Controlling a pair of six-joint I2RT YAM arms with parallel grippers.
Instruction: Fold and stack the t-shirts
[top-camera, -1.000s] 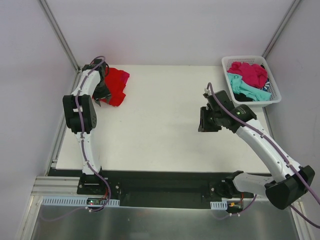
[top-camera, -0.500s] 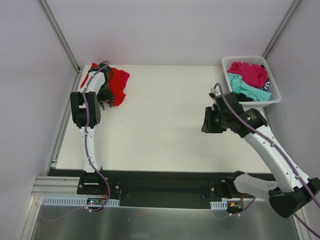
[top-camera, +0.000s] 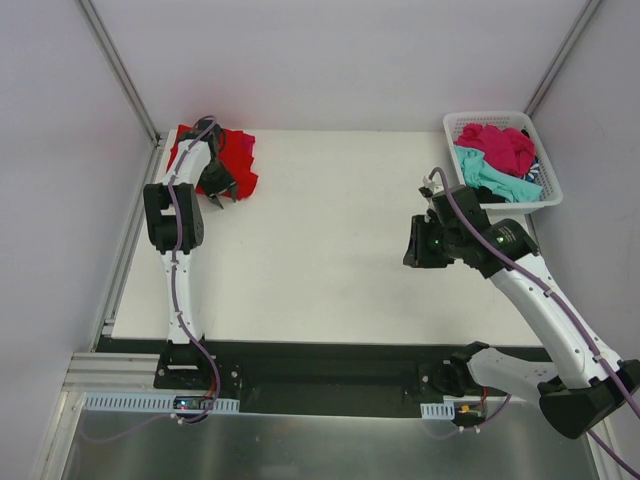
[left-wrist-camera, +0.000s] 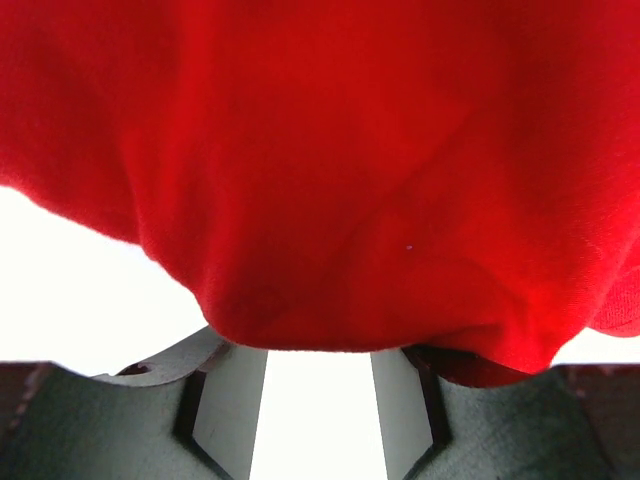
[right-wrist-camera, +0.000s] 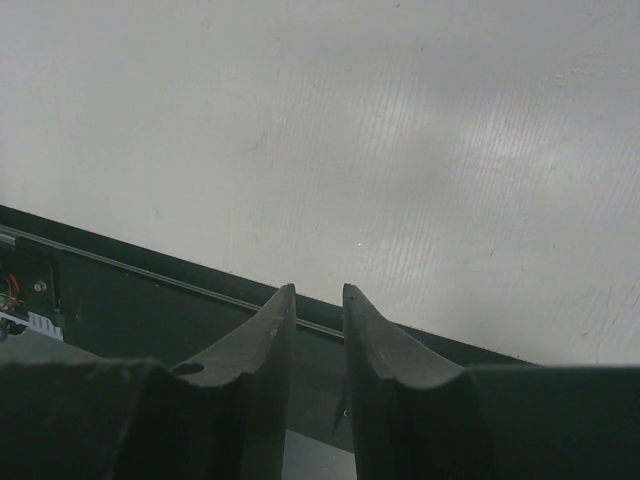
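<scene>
A bright red t-shirt (top-camera: 240, 160) lies bunched at the table's far left corner. In the left wrist view this red t-shirt (left-wrist-camera: 350, 150) fills the upper frame and drapes over my fingertips. My left gripper (top-camera: 218, 190) (left-wrist-camera: 320, 345) sits at the shirt's near edge. Its jaws stand apart with bare table between them. My right gripper (top-camera: 418, 245) (right-wrist-camera: 318, 290) hovers over bare table on the right, its jaws slightly apart with nothing between them. More t-shirts, magenta (top-camera: 498, 145), teal (top-camera: 490, 178) and dark (top-camera: 482, 194), lie heaped in the basket.
A white lattice basket (top-camera: 490, 115) stands at the far right corner. The white table (top-camera: 330, 250) spreads between the arms. Its black near edge (right-wrist-camera: 150, 290) shows past my right fingertips in the right wrist view. Metal frame posts rise at both far corners.
My left arm has moved slightly right and down, and the red shirt has stayed roughly in place. My right gripper has barely moved.
</scene>
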